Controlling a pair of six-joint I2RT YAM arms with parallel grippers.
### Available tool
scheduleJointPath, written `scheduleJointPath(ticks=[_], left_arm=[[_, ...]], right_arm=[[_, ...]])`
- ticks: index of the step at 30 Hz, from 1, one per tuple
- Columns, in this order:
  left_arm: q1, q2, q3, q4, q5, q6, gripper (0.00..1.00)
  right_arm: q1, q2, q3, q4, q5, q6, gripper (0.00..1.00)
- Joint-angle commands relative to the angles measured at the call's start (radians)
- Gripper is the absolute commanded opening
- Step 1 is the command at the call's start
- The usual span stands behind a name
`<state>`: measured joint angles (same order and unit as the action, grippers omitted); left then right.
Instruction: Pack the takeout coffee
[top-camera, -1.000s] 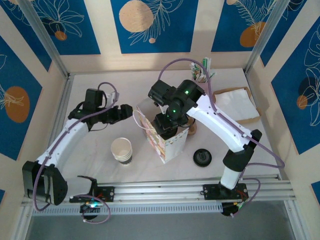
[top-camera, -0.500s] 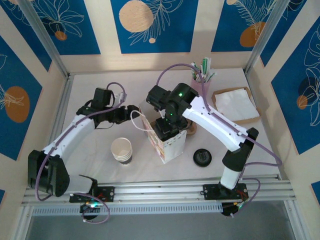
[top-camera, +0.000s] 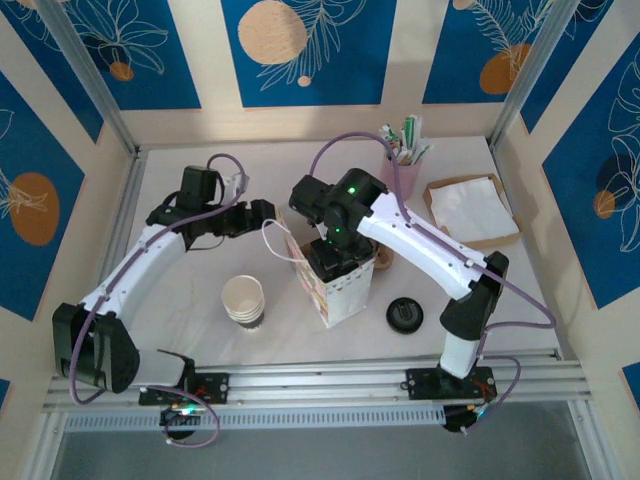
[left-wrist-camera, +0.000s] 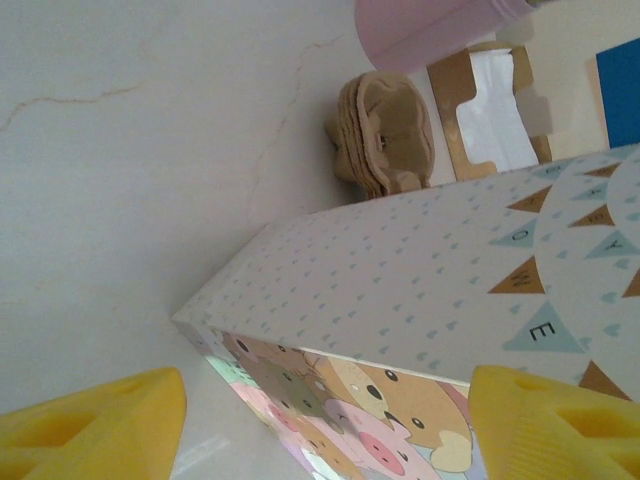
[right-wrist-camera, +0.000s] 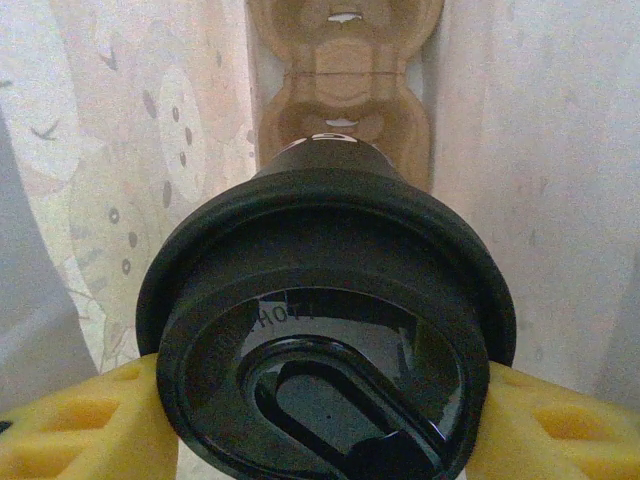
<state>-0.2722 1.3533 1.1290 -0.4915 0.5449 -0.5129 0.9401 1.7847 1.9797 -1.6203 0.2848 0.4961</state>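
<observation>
Right fingers (right-wrist-camera: 80, 420) clasp the takeout coffee (right-wrist-camera: 330, 330) inside the patterned paper bag (top-camera: 340, 295), above a brown cardboard carrier (right-wrist-camera: 345, 90); left fingers (left-wrist-camera: 90, 425) gape, empty, beside the bag; stacked cups (top-camera: 244, 300) and a loose lid (top-camera: 405, 314) flank it.

One takeout coffee (right-wrist-camera: 330, 330), one patterned bag (top-camera: 348, 295), one cup stack (top-camera: 244, 300) at 8 o'clock, one loose black lid (top-camera: 405, 314) at 4 o'clock, one pink holder (top-camera: 404, 179) at 1 o'clock.

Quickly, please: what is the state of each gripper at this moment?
Left gripper: open, holding nothing, facing the paper bag.
Right gripper: closed on the takeout coffee.
</observation>
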Motion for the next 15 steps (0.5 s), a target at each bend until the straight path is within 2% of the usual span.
scheduleJointPath(ticks=[1, 15], left_arm=[[0.023, -0.016, 0.035, -0.022, 0.006, 0.034, 0.75], [0.037, -0.023, 0.022, -0.016, 0.017, 0.034, 0.75]], right_arm=[[-0.007, 0.016, -0.016, -0.158, -0.009, -0.021, 0.63], [-0.03, 0.057, -0.023, -0.156, -0.005, -0.027, 0.62]])
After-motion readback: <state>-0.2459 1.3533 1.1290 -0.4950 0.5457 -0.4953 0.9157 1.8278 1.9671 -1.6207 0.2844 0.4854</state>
